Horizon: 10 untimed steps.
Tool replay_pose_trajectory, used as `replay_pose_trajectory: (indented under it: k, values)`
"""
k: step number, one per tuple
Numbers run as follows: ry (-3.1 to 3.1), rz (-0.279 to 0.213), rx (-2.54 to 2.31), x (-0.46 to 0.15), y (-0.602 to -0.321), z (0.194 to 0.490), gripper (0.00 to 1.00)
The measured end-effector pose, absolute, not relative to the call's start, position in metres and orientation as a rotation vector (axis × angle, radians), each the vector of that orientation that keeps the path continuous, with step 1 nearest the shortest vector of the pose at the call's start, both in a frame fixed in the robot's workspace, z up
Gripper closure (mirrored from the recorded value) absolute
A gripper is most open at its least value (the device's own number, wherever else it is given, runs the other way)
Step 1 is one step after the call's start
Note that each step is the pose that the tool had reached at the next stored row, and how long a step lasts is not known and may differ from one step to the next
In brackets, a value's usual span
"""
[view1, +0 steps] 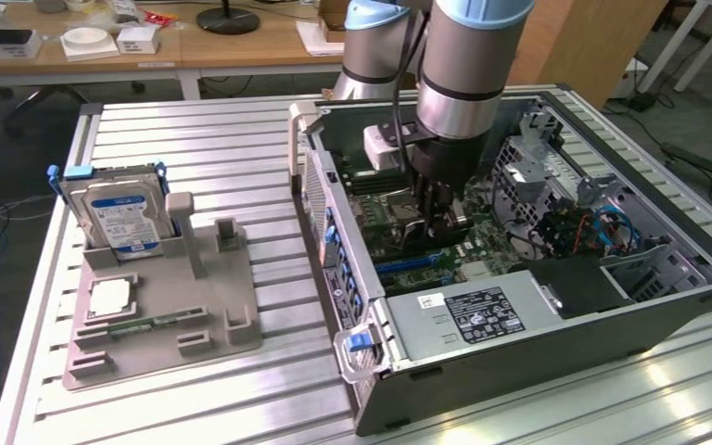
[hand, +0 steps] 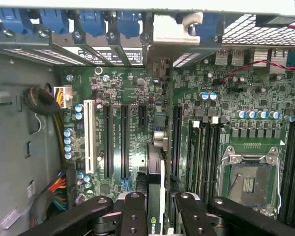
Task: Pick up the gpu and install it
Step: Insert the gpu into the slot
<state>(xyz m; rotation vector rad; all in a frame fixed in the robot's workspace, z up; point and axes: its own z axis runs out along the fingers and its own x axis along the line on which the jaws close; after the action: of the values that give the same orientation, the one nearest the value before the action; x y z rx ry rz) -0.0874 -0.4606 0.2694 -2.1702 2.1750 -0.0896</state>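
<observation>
The gpu [hand: 156, 167] is seen edge-on in the wrist view, a thin dark card with a green logo near my fingers. It stands over the motherboard's [hand: 137, 88] long black slots [hand: 124, 142], its far end toward the pale bracket [hand: 173, 30] at the case's rear wall. My gripper [hand: 160, 201] is shut on it, one black finger [hand: 134, 209] on each side. In the exterior view the gripper [view1: 440, 221] reaches down inside the open computer case [view1: 541, 343], just above the motherboard; whether the card sits in a slot I cannot tell.
A silver power supply [view1: 474, 315] fills the case's near end, with drive cages and blue cables [view1: 597, 227] on the exterior view's right. The empty CPU socket [hand: 248, 179] lies beside the card. Outside, a grey fixture [view1: 164, 315] holds a blue-labelled hard drive [view1: 121, 218] and a memory stick [view1: 148, 324].
</observation>
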Motion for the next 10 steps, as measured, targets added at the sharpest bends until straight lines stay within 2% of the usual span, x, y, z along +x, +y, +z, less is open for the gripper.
replay_pose_trajectory:
  k: [10]
  values:
    - [2.174, -0.092, -2.169, -0.0875, -0.4605, 0.2666, 0.74]
